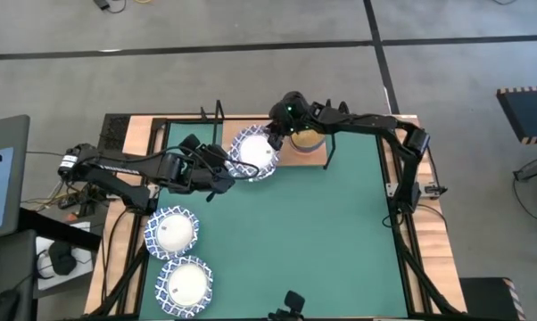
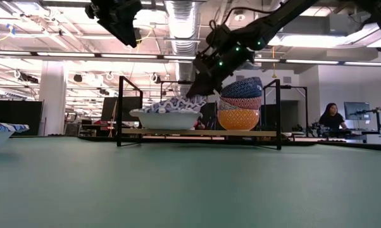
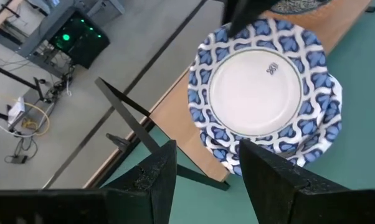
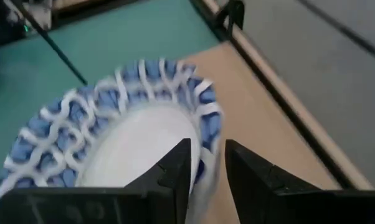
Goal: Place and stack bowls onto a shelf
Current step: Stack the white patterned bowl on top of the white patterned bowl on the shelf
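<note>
The shelf [image 1: 297,159] stands at the mat's far edge. On its left half sit two large white bowls with blue lattice rims, one inside the other [image 1: 253,153]. The upper one [image 2: 171,104] is tilted in the lower one [image 2: 165,119]. My right gripper [image 1: 276,141] is part open around the upper bowl's rim. A stack of small bowls [image 2: 240,104] stands on the shelf's right half. My left gripper [image 1: 219,174] hangs open high above the mat, just left of the large bowls, with nothing between its fingers [image 3: 162,180]. My right gripper straddles the upper bowl's lattice rim [image 4: 207,134] on its far right side, one finger [image 4: 180,163] inside the bowl and one outside. The fingers slant down from the table's right. The bowl sits tilted, its right side raised, its underside in the lower bowl.
Two more large lattice-rimmed bowls [image 1: 171,232] [image 1: 185,283] lie at the table's left near corner. The shelf's black wire end supports [image 2: 122,111] [image 2: 278,114] rise at both ends. The green mat [image 1: 322,241] lies bare in the middle and to the right.
</note>
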{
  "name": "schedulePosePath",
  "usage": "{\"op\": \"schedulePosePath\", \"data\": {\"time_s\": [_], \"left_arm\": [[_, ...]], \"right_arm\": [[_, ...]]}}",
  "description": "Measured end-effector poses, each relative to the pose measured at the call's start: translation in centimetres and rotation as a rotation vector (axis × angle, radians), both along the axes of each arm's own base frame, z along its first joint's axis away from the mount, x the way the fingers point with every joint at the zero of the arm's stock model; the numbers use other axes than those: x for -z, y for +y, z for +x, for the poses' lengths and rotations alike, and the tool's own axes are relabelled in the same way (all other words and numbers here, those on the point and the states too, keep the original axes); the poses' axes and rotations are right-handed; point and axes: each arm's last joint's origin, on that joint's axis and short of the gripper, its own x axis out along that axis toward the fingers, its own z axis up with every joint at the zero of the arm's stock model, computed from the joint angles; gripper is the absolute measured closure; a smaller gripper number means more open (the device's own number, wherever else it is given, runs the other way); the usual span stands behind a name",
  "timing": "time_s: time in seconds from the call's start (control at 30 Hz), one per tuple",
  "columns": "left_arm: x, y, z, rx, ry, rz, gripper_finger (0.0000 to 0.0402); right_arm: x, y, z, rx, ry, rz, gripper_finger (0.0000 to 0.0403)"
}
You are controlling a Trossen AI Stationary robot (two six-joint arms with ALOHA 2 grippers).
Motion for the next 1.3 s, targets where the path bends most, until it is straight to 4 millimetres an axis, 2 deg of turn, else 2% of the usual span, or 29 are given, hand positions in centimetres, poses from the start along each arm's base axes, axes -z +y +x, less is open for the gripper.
{"op": "schedulePosePath", "data": {"time_s": [0.3,0.43,0.57,0.77,0.87,1.03,1.3], "left_arm": [[0.0,0.0,0.0,0.014,0.010,-0.010,0.0241],[0.9,-0.3,0.8,0.079,0.067,-0.083,0.0252],[3.6,-0.8,2.9,0.157,0.194,-0.168,0.0280],[9.4,-1.6,6.8,0.277,0.399,-0.260,0.0326],[11.6,-1.6,8.1,0.292,0.447,-0.255,0.0344],[13.5,0.1,9.4,0.258,0.459,-0.231,0.0360],[13.2,4.6,9.6,0.102,0.414,-0.144,0.0366]], "right_arm": [[-2.5,-0.4,-1.1,0.026,-0.061,-0.039,0.0281],[-3.5,-0.6,-1.7,0.053,-0.073,-0.077,0.0281],[-3.8,-0.6,-2.0,0.049,-0.065,-0.094,0.0281],[-3.8,0.2,-2.1,0.006,-0.004,-0.103,0.0281],[-3.7,0.5,-2.4,-0.024,0.044,-0.124,0.0282],[-4.6,0.8,-2.8,-0.045,0.048,-0.178,0.0286],[-6.6,0.6,-4.1,-0.023,0.005,-0.216,0.0294]]}}
